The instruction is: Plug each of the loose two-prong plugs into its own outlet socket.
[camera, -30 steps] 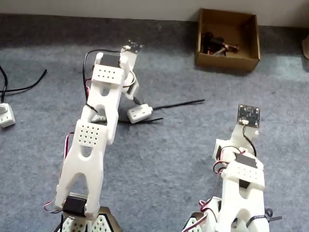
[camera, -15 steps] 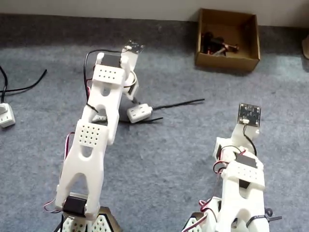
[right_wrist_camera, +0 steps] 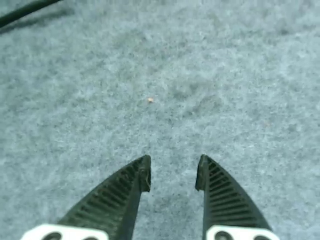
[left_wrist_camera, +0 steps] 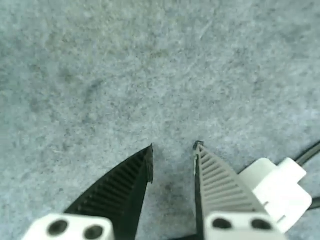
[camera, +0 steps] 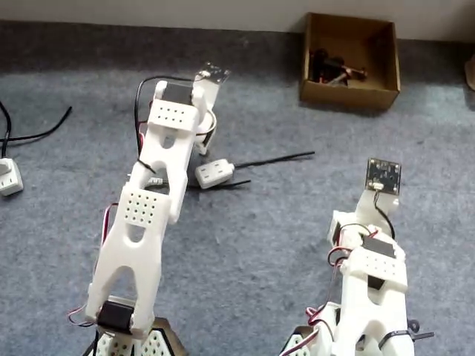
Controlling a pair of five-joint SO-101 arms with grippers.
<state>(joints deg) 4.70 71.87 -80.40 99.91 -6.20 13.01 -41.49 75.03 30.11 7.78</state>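
the left gripper (left_wrist_camera: 173, 149) hangs low over the grey-blue carpet (left_wrist_camera: 100, 60), its jaws spread with nothing between them. a white plastic plug block (left_wrist_camera: 277, 187) lies on the carpet just beside the gripper's pale finger, outside the gap; whether the two touch i cannot tell. in the high view that plug block sits near the middle of the floor, and its thin black cable (camera: 274, 159) trails off to the right. a white socket block (camera: 7, 178) with its own dark lead lies well apart at the left edge. the right gripper (right_wrist_camera: 172, 172) is over bare carpet, jaws spread and empty. an open brown cardboard box (camera: 349, 89) stands at the far side.
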